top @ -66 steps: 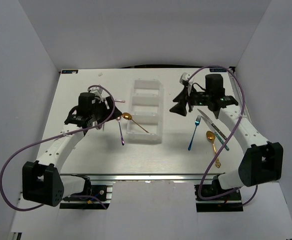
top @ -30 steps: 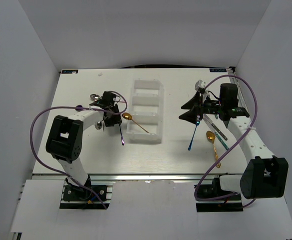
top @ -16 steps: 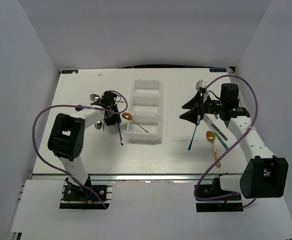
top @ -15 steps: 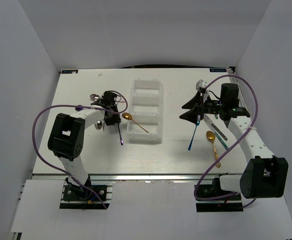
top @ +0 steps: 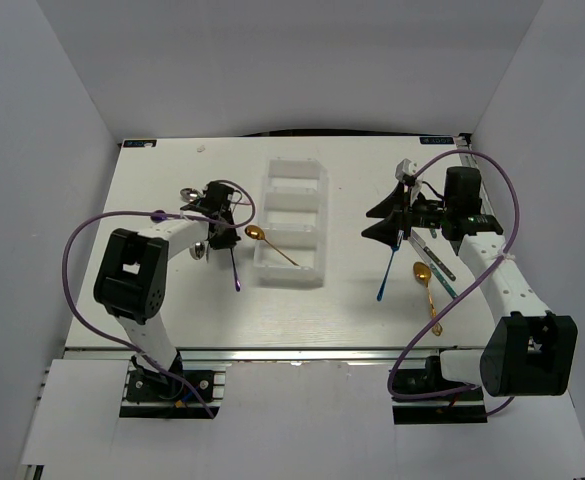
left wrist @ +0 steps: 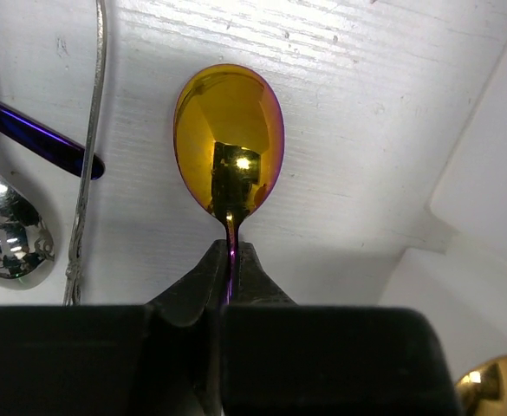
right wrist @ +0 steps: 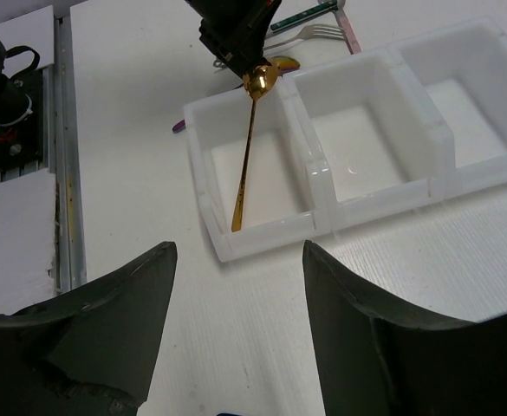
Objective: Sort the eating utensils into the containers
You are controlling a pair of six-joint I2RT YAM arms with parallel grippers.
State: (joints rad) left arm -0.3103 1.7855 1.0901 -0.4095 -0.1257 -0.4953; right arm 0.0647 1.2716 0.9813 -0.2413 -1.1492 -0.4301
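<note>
Left gripper (left wrist: 231, 260), closed on the neck of the iridescent spoon (left wrist: 229, 139): the jaws pinch the stem just below the bowl, which faces up over the counter (top: 322, 320) just beside the left wall of the organiser tray (right wrist: 266, 236). In the top view the spoon's purple handle trails back toward the near edge. Whether the spoon is lifted clear of the counter cannot be told.

Tray contents: one gold spoon (right wrist: 246, 147) lies in the nearest end compartment, with its handle inside and its bowl propped on the left rim. The other two compartments show nothing inside.

Right gripper (right wrist: 238, 247), fingers spread wide and holding nothing, hangs to the right of the tray, above the tine end of the blue fork (top: 387, 272) on the counter.

Unsorted, right group: the blue fork, a second gold spoon (top: 429, 290), a knife (top: 424, 247) and a teal-handled utensil (top: 450, 288), lying close together well apart from the tray.

Unsorted, left group: a silver spoon (left wrist: 10, 243), with further slim utensils beside it that are only partly in view.

Progress, as judged from this layout: early. One utensil is sorted and a second is in hand next to the tray. At least five more are left on the counter, and most compartments are unused.
</note>
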